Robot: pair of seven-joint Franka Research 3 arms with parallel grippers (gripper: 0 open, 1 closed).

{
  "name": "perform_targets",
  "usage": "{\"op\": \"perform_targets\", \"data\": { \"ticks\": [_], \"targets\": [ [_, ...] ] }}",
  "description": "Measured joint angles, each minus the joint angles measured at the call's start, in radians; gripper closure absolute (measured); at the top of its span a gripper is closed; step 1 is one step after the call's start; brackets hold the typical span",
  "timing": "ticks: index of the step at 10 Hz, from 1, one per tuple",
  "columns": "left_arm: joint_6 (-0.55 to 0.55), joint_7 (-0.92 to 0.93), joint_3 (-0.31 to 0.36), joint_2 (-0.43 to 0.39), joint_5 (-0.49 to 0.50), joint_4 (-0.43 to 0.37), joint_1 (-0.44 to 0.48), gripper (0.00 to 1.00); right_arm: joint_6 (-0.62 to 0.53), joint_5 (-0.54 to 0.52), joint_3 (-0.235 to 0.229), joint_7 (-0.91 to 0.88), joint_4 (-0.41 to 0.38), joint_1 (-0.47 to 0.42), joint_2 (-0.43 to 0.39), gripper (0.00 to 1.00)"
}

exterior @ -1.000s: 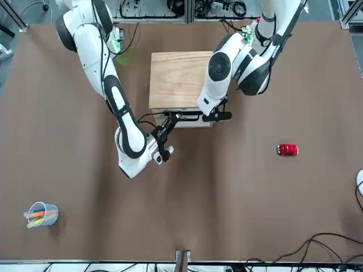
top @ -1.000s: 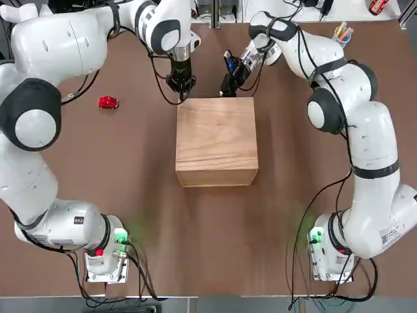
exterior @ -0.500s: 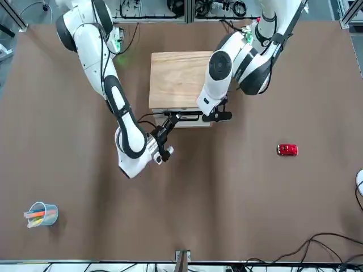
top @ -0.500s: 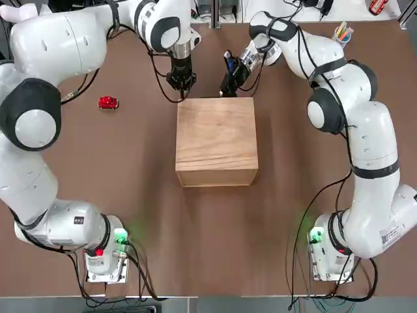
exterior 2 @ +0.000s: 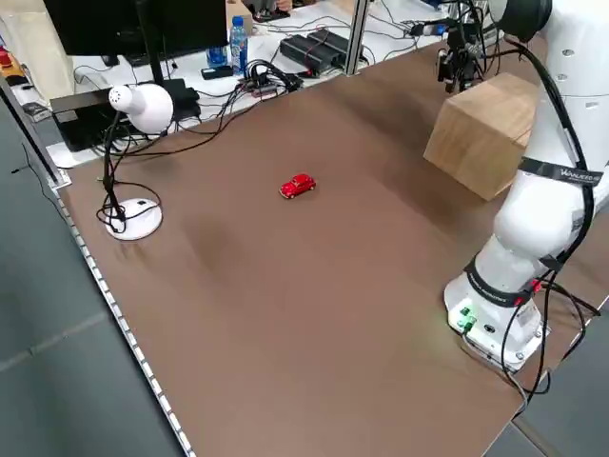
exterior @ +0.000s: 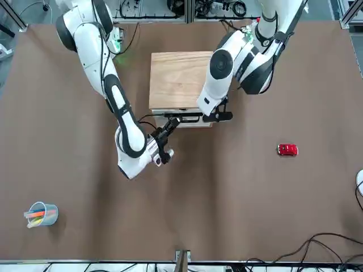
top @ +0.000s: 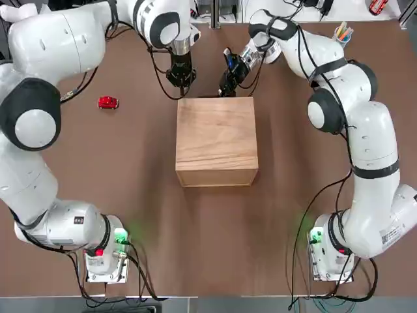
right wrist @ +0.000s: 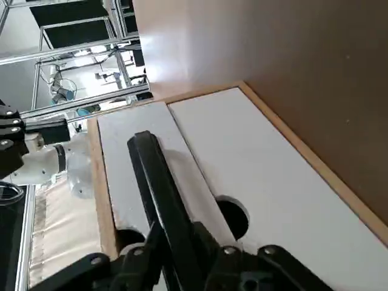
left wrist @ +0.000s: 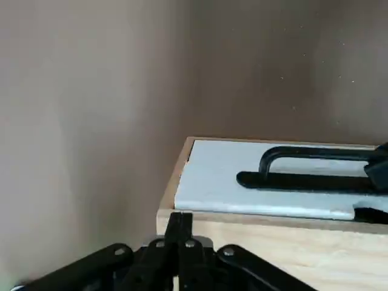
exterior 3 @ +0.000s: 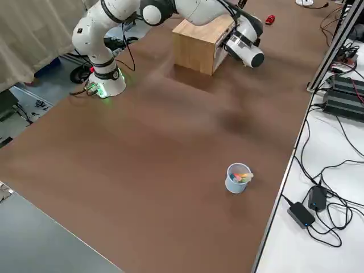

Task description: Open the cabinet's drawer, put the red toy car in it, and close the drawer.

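The red toy car [top: 108,103] lay outside the cabinet [top: 217,137], whose drawer [left wrist: 212,170] looked shut. The left pincer [left wrist: 179,219] was pressed together near its front; the right pincer [exterior: 178,118] was at the handle [left wrist: 321,153], grip impossible to tell. A cup [exterior 3: 235,185] held markers [exterior 3: 243,177].

Cabinet and red car well apart on the desk, drawer shut.

The cabinet [top: 217,137] is a boxy block of light tan wood with visible grain, standing upright, its top level and its white front turned away from the robot's bases. The drawer [left wrist: 212,176] sits closed in that front, a flat white face within the wooden rim; its inside is hidden. The car [top: 108,103], small, glossy red and rounded, rests upright on its wheels, out on the bare desk to the cabinet's left.
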Motion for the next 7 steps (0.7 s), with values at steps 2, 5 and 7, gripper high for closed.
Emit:
{"op": "perform_targets", "data": {
  "ticks": [2,5,7],
  "targets": [
    [-0.001,0.0,0.0,0.001,0.0,0.0,0.003,0.99,0.033,0.001,-0.003,0.004,0.016,-0.002,0.0,0.8],
    [-0.001,0.0,0.0,0.001,0.0,0.0,0.009,0.99,0.068,0.005,-0.005,0.002,0.03,-0.007,0.0,0.81],
    [-0.001,0.0,0.0,0.001,0.0,0.0,0.009,0.99,0.087,0.015,-0.005,-0.005,0.032,-0.009,0.0,0.81]
  ]
}}
